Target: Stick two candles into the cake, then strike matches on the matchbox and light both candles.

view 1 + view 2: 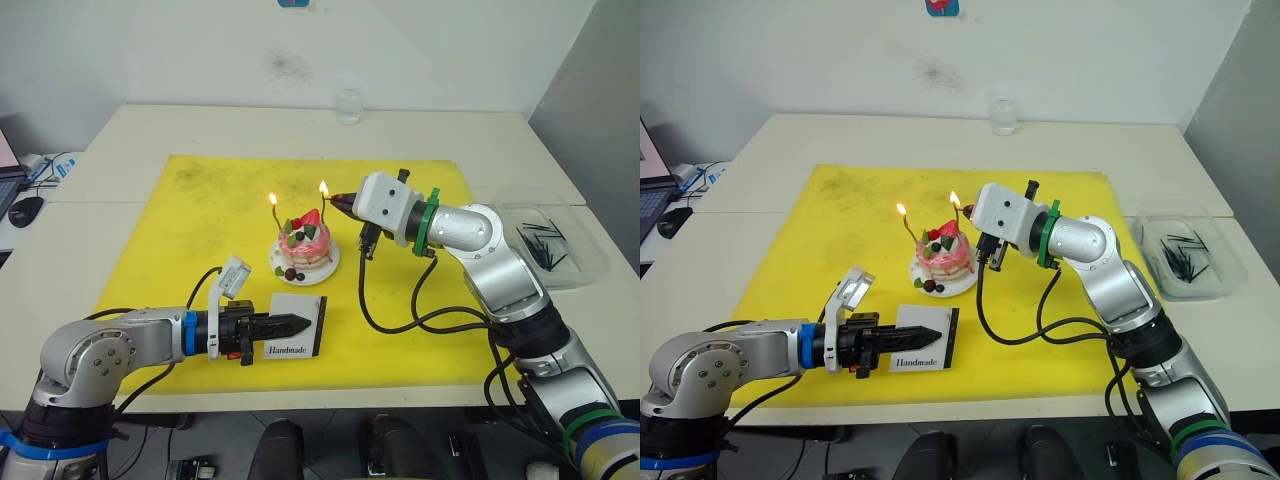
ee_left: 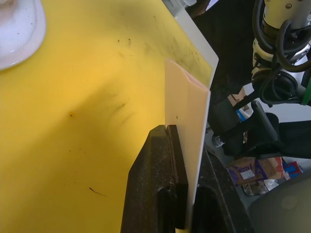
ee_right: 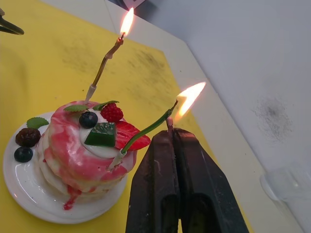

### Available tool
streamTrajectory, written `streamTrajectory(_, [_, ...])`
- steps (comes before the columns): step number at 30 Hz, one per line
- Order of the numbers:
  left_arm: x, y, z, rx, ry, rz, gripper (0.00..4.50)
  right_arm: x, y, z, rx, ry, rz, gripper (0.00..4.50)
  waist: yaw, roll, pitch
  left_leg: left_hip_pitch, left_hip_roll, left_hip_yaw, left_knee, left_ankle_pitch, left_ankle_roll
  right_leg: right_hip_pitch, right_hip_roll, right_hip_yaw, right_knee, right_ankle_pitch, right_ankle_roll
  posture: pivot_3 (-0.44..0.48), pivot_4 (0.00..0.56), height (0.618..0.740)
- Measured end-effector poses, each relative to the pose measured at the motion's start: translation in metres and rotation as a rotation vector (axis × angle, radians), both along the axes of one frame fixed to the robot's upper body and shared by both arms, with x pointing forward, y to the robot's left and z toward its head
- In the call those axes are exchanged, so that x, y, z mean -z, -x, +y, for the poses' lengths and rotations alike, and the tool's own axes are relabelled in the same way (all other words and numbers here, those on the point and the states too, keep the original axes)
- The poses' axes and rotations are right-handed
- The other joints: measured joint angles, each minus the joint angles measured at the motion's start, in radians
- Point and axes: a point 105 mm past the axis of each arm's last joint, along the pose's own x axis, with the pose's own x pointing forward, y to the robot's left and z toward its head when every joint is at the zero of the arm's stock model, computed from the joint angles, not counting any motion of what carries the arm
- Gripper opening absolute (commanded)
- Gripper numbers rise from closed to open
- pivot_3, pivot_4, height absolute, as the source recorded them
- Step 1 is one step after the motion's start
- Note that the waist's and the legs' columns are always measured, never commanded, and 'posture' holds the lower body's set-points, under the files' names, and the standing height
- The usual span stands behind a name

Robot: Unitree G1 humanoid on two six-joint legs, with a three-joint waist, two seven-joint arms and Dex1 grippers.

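Reading "Handmade" on matchbox (image 1: 297, 325)

Both candles (image 3: 104, 63) stand lit in the cake (image 3: 80, 145) (pink-and-white, plated), matchbox (image 1: 297, 326) just beside.

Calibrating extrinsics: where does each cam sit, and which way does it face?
Left and right eye: on the head, facing forward-down over the yellow mat; both arms show.
Left wrist: along the left pincer, shut on the matchbox.
Right wrist: along the right pincer, shut on a burning match at the green candle.
Shared: the cake shows in the eye and right wrist views.
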Motion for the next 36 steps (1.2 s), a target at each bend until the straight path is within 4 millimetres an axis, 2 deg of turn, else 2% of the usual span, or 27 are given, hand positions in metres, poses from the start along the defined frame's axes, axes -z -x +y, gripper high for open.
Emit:
streamTrajectory(8, [-0.001,-0.002,-0.003,0.003,0.008,-0.009,0.0,0.001,-0.001,-0.004,0.015,0.008,-0.003,0.01,0.001,0.0,0.0,0.0,0.0,0.0,0.0,0.0,0.0,0.0,0.0,0.0,0.0,0.0,0.0,0.0,0.15,0.74])
streamTrajectory(10, [-0.001,-0.002,-0.005,0.01,0.011,-0.006,0.0,0.0,-0.002,-0.012,0.041,0.0,-0.002,0.01,0.002,0.0,0.0,-0.001,0.0,0.0,0.0,0.0,0.0,0.0,0.0,0.0,0.0,0.0,0.0,0.0,0.15,0.74])
streamTrajectory(13, [0.0,-0.002,-0.006,0.008,0.015,-0.005,0.0,-0.004,-0.007,-0.035,0.117,-0.021,0.007,0.01,0.002,0.0,0.0,-0.001,0.0,0.0,0.0,0.0,0.0,0.0,0.0,0.0,0.0,0.0,0.0,0.0,0.15,0.74])
streamTrajectory(15, [0.001,-0.002,-0.007,0.006,0.021,0.001,0.0,-0.009,-0.01,-0.057,0.2,-0.05,0.017,0.01,0.004,0.0,0.0,-0.001,0.0,0.0,0.0,0.0,0.0,0.0,-0.001,0.0,-0.001,0.0,0.0,0.0,0.15,0.74])
streamTrajectory(18, [0.004,-0.001,-0.008,-0.004,0.021,0.01,0.0,-0.012,-0.014,-0.104,0.377,-0.132,0.068,0.01,0.007,0.0,0.0,-0.001,0.0,0.001,0.0,0.0,0.0,0.0,-0.001,0.0,-0.001,0.0,0.0,0.0,0.15,0.74])
streamTrajectory(22, [0.006,-0.002,-0.011,-0.011,0.035,0.012,0.0,-0.006,-0.017,-0.17,0.645,-0.26,0.159,0.01,0.009,0.0,0.0,0.0,-0.001,0.001,0.0,0.0,0.0,0.0,-0.001,0.0,0.0,0.0,0.0,0.0,0.15,0.74])
streamTrajectory(26, [0.007,-0.003,-0.017,-0.011,0.053,0.015,0.0,-0.003,-0.012,-0.234,0.907,-0.4,0.19,0.01,0.009,0.0,0.0,0.0,-0.001,0.002,0.0,0.0,0.0,0.0,0.0,0.0,0.0,0.0,0.0,0.0,0.15,0.74])
streamTrajectory(29, [0.009,-0.003,-0.02,-0.013,0.058,0.02,0.0,0.012,-0.004,-0.276,1.102,-0.505,0.243,0.01,0.008,0.0,0.0,0.0,-0.001,0.003,0.0,0.0,0.0,0.0,0.0,0.001,0.0,0.0,0.0,0.0,0.15,0.74])
streamTrajectory(32, [0.01,-0.003,-0.022,-0.013,0.061,0.023,0.0,0.032,-0.001,-0.296,1.203,-0.587,0.329,0.01,0.001,0.001,0.0,0.0,-0.001,0.003,0.0,0.0,0.0,0.0,0.001,0.002,0.0,0.0,0.0,0.0,0.15,0.74])
streamTrajectory(36, [0.011,-0.004,-0.024,-0.021,0.06,0.024,0.0,0.048,-0.002,-0.308,1.27,-0.651,0.412,0.01,-0.004,0.001,-0.001,0.0,-0.001,0.003,0.0,0.0,0.0,0.0,0.001,0.002,0.0,0.0,0.0,0.0,0.15,0.74])
